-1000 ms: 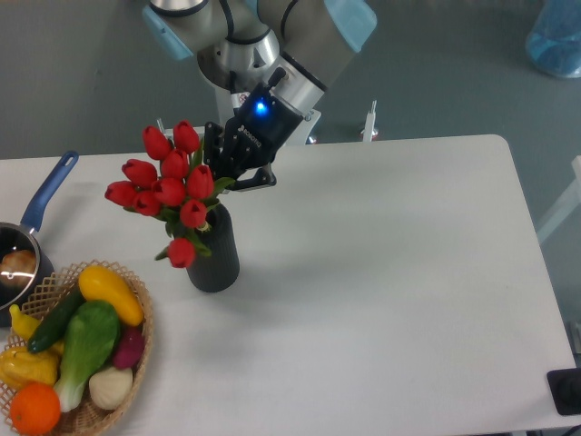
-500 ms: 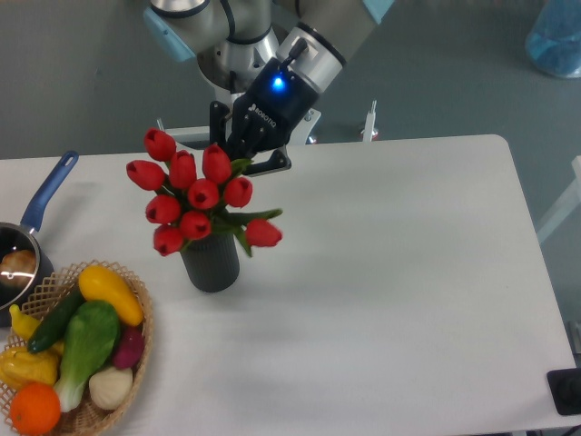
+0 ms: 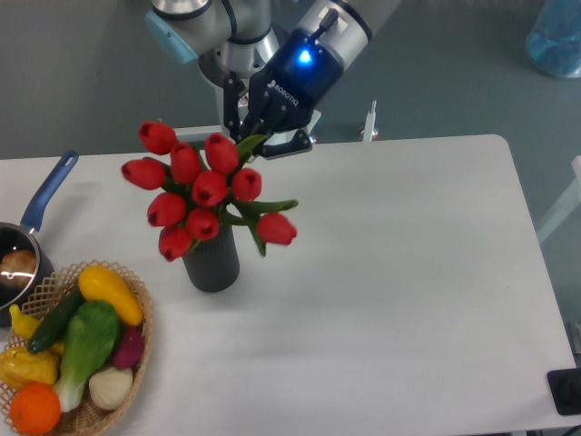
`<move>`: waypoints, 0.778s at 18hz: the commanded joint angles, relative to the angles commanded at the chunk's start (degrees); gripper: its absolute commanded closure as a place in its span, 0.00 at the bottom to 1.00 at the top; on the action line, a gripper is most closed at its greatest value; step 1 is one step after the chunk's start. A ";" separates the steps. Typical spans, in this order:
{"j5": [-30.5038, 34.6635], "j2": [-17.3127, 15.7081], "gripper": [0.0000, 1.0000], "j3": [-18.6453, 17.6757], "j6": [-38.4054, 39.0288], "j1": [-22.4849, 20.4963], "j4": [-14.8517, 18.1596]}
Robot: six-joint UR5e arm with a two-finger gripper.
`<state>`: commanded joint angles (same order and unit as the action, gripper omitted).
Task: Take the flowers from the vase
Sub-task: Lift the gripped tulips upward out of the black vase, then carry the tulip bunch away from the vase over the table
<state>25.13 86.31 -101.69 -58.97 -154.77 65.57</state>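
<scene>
The flowers (image 3: 204, 195) are gripped at their top by the closed gripper (image 3: 257, 136), and are seen above the vase (image 3: 211, 261), which is stood on the tabletop (image 3: 390, 272).

Matt plastic and woven wicker

The flowers (image 3: 201, 193) looked smooth, waxy plastic; the vase (image 3: 212, 262) was matt and ribbed; the basket (image 3: 138, 350) was rough woven wicker.

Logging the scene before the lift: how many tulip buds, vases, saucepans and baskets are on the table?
Tulip buds in the flowers: 10
vase: 1
saucepan: 1
basket: 1
Total: 13
</scene>
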 joint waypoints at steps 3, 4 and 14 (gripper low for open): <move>6.74 -0.35 1.00 0.61 -0.18 -0.79 -0.44; 9.55 0.00 1.00 0.62 -0.26 -0.88 -0.53; 24.77 5.17 1.00 5.35 -4.13 -1.76 -1.14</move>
<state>49.90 91.48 -96.34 -63.10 -156.53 64.42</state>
